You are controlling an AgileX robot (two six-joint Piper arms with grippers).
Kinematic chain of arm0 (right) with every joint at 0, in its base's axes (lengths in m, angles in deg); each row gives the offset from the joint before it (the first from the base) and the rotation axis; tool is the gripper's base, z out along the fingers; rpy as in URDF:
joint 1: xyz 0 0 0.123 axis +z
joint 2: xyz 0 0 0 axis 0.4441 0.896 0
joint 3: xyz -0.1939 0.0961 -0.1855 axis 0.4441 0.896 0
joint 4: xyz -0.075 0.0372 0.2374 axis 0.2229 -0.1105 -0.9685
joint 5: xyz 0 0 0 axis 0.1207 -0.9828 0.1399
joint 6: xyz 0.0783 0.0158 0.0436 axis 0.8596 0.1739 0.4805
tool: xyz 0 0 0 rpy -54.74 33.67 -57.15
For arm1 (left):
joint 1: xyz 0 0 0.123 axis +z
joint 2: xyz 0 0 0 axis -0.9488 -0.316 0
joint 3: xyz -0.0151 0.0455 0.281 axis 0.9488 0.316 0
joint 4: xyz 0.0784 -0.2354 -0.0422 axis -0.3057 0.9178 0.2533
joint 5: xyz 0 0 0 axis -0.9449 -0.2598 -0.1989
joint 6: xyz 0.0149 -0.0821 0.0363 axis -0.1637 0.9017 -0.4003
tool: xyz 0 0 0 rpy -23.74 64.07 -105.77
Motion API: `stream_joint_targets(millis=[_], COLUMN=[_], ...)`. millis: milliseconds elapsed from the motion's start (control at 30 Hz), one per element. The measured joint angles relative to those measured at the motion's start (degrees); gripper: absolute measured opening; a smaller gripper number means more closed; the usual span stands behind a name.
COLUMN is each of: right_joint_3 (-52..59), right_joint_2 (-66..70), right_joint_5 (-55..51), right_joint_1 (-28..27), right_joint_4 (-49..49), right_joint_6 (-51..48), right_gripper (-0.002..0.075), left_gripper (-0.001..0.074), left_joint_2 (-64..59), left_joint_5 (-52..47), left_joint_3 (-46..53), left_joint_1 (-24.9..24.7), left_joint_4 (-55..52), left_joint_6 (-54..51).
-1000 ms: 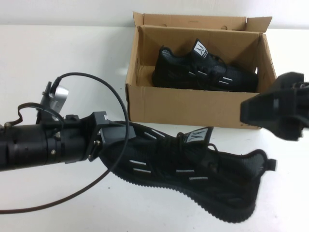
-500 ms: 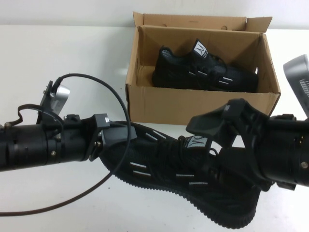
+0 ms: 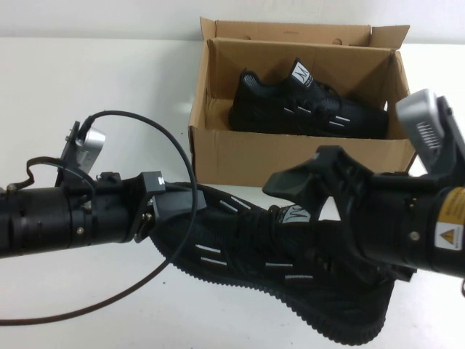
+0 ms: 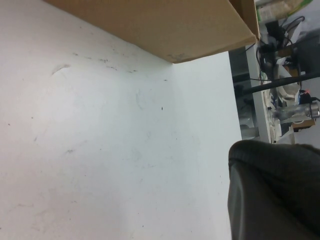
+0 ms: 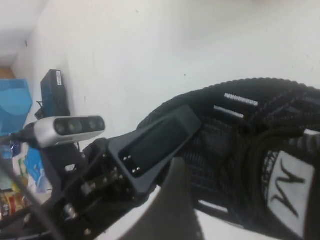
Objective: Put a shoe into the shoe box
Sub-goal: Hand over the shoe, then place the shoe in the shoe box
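1 shoe outside box front wall | left gripper clamped on toe | right gripper fingers apart over tongue | 1 boxed shoe

light: bright, even | shadows: soft, faint on white table | blur: close-up wrist foregrounds

The loose shoe is held up before the shoe box (second shoe inside), left hand at its left end, right hand above its middle.
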Motion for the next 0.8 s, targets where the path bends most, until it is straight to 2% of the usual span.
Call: stream_joint_targets(millis=[200, 333, 400, 533, 567, 667, 733, 800], right_joint_3=[0.0, 0.0, 0.0, 0.0, 0.0, 0.0, 0.0, 0.0], right_joint_2=[3.4, 5.1, 5.6, 6.3, 6.3, 6.3, 6.3, 6.3], right_joint_5=[4.3, 6.3, 6.5, 6.8, 6.8, 6.7, 6.5, 6.2], right_joint_1=[0.0, 0.0, 0.0, 0.0, 0.0, 0.0, 0.0, 0.0], right_joint_4=[-0.8, -0.8, -0.8, -0.9, -1.0, -1.1, -1.1, -1.1], right_joint_6=[0.0, 0.0, 0.0, -2.6, -3.1, -3.8, -3.9, -4.0], right_gripper=[0.0584, 0.0519, 0.044, 0.012, 0.0075, 0.0013, 0.0002, -0.0001], left_gripper=[0.0129, 0.0129, 0.0129, 0.0129, 0.0129, 0.0129, 0.0192, 0.0338], left_joint_2=[0.0, 0.0, 0.0, 0.0, 0.0, 0.0, 0.0, 0.0], left_joint_5=[0.4, 1.7, 1.9, 1.9, 1.9, 1.4, 1.2, 0.6], left_joint_3=[0.0, 0.0, 0.0, 0.0, 0.0, 0.0, 0.0, 0.0], left_joint_1=[0.0, 0.0, 0.0, 0.1, 0.1, 0.2, 0.3, 0.4], left_joint_4=[0.0, 0.1, 0.1, 0.4, 0.5, 0.8, 1.1, 1.5], left_joint_6=[0.0, 0.0, 0.0, -0.1, -0.5, -2.4, -2.9, -2.9])
